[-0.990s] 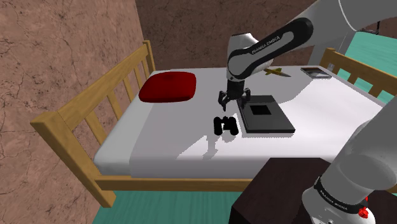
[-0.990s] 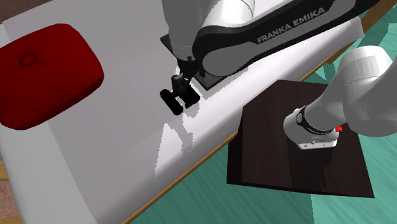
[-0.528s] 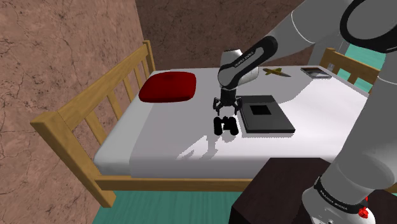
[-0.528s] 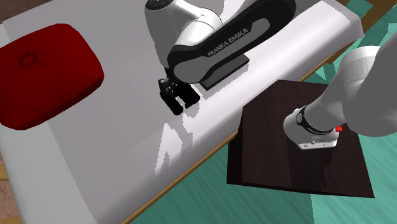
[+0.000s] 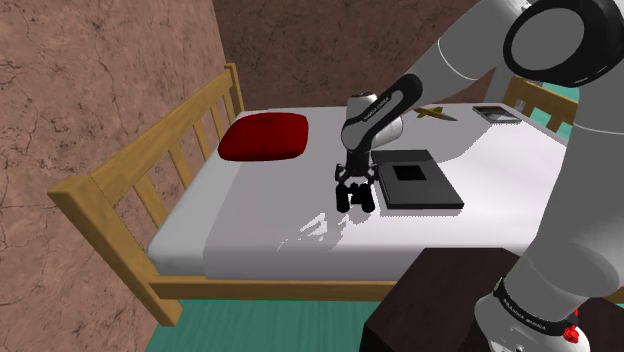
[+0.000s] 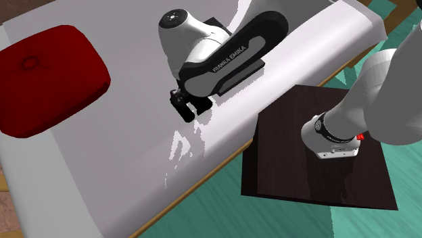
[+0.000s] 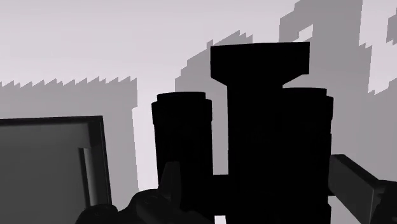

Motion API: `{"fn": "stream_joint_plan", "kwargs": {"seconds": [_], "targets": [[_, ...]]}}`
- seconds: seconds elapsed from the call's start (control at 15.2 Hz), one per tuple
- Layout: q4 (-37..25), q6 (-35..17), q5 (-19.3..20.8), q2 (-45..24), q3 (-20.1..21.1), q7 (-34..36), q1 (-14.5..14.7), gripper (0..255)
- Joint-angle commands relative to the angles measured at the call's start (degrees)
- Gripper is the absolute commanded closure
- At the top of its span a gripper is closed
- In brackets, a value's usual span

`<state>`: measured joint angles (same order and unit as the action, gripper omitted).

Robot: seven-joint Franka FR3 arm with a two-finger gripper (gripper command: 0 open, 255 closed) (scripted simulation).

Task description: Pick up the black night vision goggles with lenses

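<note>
My claw (image 5: 352,186) is spread wide, straddling the black goggles (image 7: 254,127) on the white bed (image 5: 240,225). FRANKA EMIKA reads along my arm (image 6: 230,57) in the second exterior view; wrist view adds the goggles' twin barrels.

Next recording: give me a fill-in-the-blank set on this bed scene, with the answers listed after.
1. The pillow lying on the bed is coloured ___.
2. The frame around the mattress is made of ___.
3. The goggles resting on the mattress are coloured ___.
4. The pincer is down at the goggles, with its jaws ___ on either side of them.

Answers: red; wood; black; open
</note>
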<state>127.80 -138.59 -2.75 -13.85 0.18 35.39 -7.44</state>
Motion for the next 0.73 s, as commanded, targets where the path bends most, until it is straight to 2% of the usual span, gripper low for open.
{"fn": "stream_joint_plan", "kwargs": {"seconds": [0.0, 0.07, 0.13, 0.66], "targets": [[-0.04, -0.54, -0.03, -0.56, 0.02, -0.01, 0.01, 0], [-0.05, -0.54, -0.03, -0.56, 0.02, -0.01, 0.01, 0], [-0.05, -0.52, -0.03, -0.54, 0.02, 0.01, 0.02, 255], [-0.03, -0.52, -0.02, -0.53, 0.03, 0.04, 0.04, 255]]}}
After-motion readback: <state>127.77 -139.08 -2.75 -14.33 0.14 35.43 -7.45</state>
